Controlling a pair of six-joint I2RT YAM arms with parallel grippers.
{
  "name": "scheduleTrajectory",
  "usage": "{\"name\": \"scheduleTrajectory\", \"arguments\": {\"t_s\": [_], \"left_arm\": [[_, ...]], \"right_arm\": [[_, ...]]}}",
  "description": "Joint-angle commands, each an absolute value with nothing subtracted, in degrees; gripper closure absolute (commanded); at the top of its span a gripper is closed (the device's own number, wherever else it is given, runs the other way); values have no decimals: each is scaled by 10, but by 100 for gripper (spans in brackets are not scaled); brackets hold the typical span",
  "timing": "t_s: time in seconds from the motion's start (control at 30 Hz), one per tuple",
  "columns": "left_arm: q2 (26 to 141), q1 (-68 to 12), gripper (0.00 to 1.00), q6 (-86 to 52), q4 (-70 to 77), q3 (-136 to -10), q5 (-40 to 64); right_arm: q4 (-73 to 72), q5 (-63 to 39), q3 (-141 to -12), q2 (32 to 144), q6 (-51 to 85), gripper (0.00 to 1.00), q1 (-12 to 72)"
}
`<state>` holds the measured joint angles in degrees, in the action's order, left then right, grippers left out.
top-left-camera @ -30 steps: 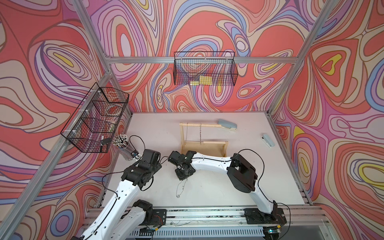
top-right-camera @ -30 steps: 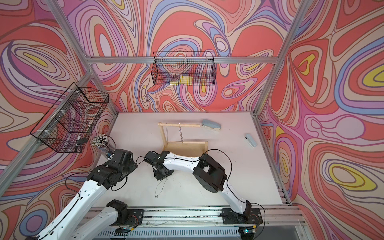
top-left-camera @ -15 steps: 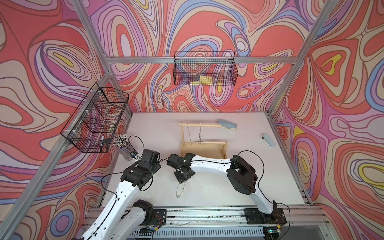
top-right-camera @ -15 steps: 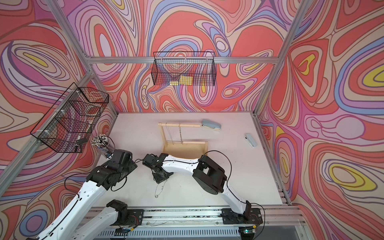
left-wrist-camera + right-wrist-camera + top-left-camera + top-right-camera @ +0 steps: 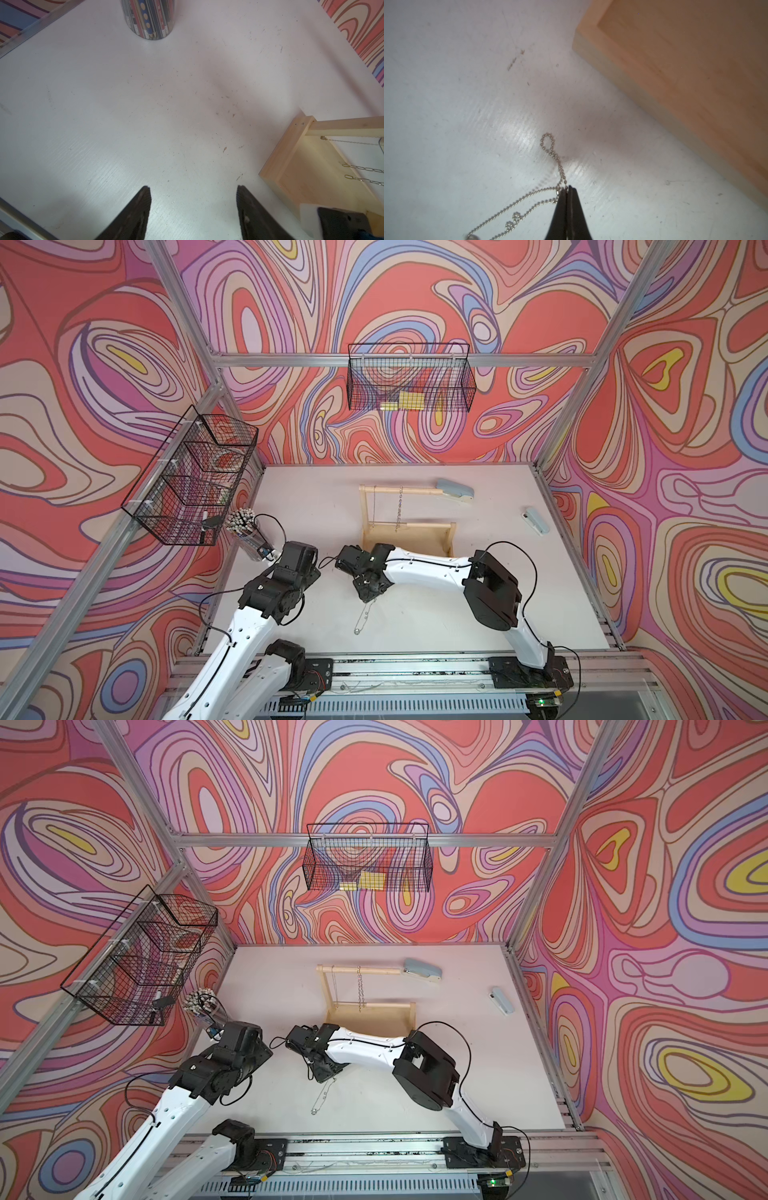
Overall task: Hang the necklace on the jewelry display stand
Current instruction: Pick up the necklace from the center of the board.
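Observation:
The necklace (image 5: 548, 143), a thin silver bead chain, lies on the white table in front of the jewelry display stand (image 5: 409, 537). It shows in both top views (image 5: 322, 1096). My right gripper (image 5: 568, 187) is down at the table with its jaws pressed together, and the chain is caught at their tip. A small loop lies past the tip and two strands trail away to one side. The light wood stand (image 5: 685, 72) is close beside it. Two other chains (image 5: 400, 508) hang from its crossbar. My left gripper (image 5: 193, 189) hovers open over bare table, holding nothing.
A cup of pencils (image 5: 249, 531) stands at the left, near the left arm. Two pale blue staplers (image 5: 455, 490) (image 5: 535, 520) lie at the back right. Black wire baskets hang on the back wall (image 5: 409, 379) and the left wall (image 5: 191, 477).
My right gripper has shifted slightly left and closed onto the chain. The left arm has stayed where it was.

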<state>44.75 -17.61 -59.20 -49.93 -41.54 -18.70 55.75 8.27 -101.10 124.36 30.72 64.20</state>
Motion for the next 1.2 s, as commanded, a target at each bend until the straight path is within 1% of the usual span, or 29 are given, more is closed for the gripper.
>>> {"name": "scheduleTrajectory", "arguments": {"t_s": [0.0,0.27,0.5,0.73,0.9,1.03,1.17], "left_arm": [[447,-173,31,-597,-511,-410,-196],[452,-172,31,-584,-490,-408,-178],[479,-172,31,-531,-396,-402,-95],[542,-172,32,-471,-331,-436,-10],[577,-172,33,-439,-288,-458,60],[584,-172,35,-424,-264,-468,105],[572,-172,36,-404,-258,-476,130]], "right_arm": [[569,112,-1029,1207,306,100,644],[598,141,-1070,1172,298,100,644],[636,172,-1130,1140,270,100,644],[639,170,-1155,1110,225,100,644],[659,188,-1197,1102,184,100,643],[670,201,-1221,1097,163,100,642],[672,215,-1221,1088,152,100,637]]}}
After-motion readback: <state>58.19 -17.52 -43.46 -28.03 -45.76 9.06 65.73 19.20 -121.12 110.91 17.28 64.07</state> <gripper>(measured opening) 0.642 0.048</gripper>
